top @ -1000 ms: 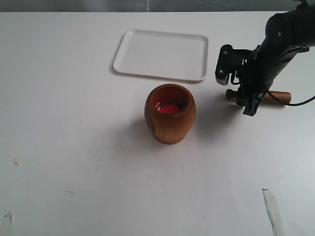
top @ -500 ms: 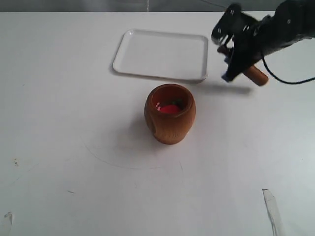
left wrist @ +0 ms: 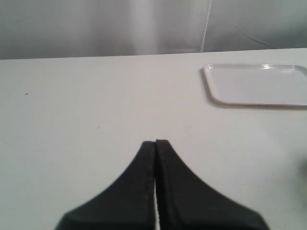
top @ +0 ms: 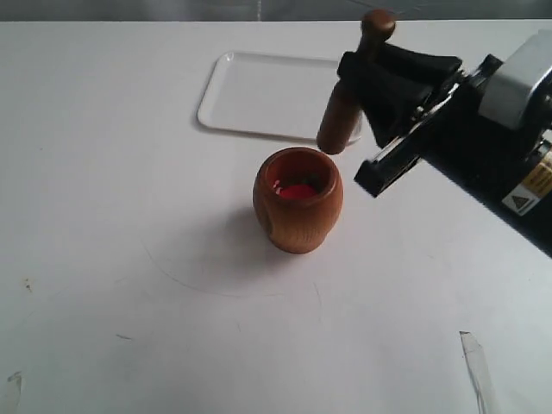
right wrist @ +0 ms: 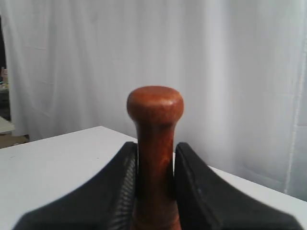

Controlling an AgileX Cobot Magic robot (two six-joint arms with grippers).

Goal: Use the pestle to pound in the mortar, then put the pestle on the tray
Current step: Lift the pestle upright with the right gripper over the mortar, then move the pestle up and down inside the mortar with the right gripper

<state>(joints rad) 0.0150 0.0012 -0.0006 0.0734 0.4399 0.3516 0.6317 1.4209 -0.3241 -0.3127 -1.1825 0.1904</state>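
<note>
Swung the pestle [top: 339, 116] up off the counter [top: 129, 216], my right tool [top: 362, 76] pinching its neck; club end wanted centring over the mortar [top: 297, 203] first.

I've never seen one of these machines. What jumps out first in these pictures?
The big black right gripper, on the right of the exterior view, pinches a brown pestle roughly upright, knob up, with its thick end near the mortar's rim. Next comes the mortar itself, mid-table, with something bright red inside, and the white tray lying beyond it.
</note>
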